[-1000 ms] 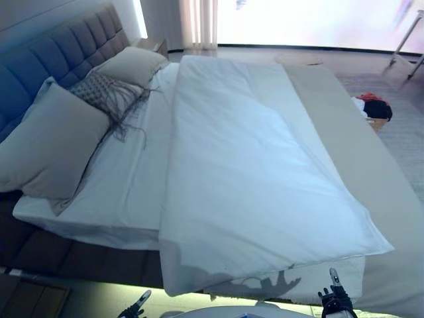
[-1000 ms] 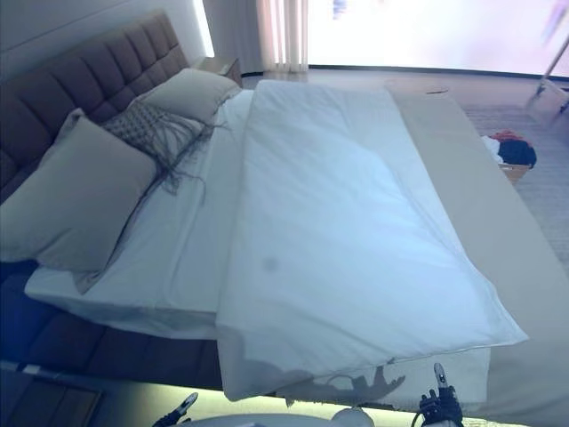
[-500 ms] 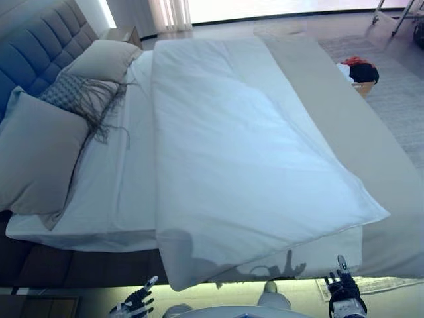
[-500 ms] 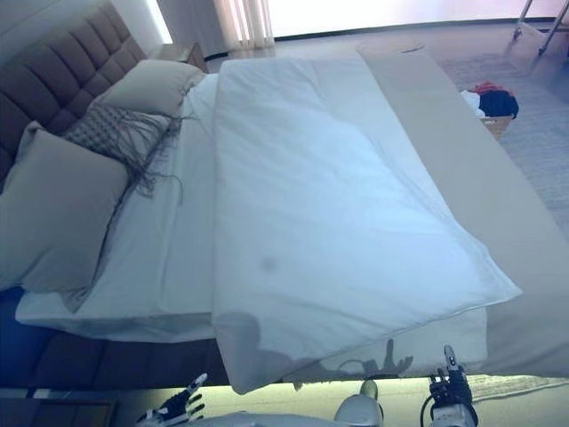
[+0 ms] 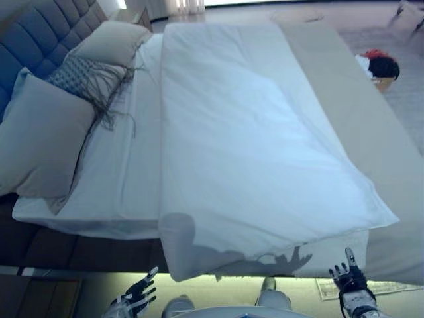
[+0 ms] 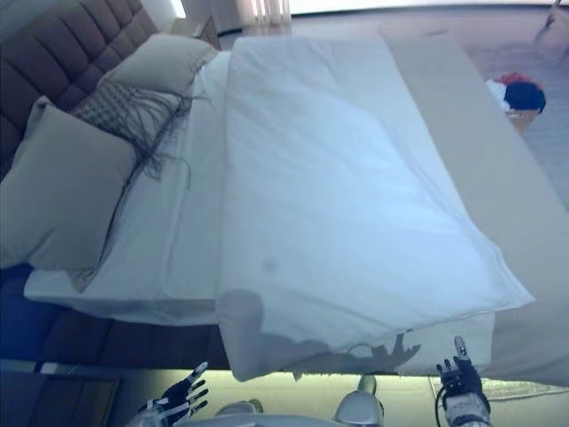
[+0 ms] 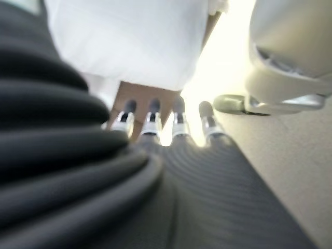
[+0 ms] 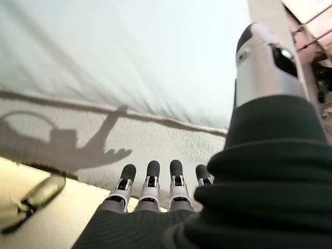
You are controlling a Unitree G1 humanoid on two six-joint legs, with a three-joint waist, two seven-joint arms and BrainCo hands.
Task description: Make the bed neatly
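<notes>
Grey pillows (image 5: 46, 142) sit at the headboard end, white duvet (image 5: 252, 146) lies folded along the bed's middle, leaving sheet (image 5: 122, 179) bare. Left hand (image 5: 136, 297) and right hand (image 5: 351, 283) have moved slightly toward the duvet's near edge, both spread and empty, so nothing's grabbed yet.

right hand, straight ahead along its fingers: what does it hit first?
Most likely the hanging side of the white duvet at the bed's near edge. The right hand is open, fingers aimed at it, nothing between. Depth unclear.
</notes>
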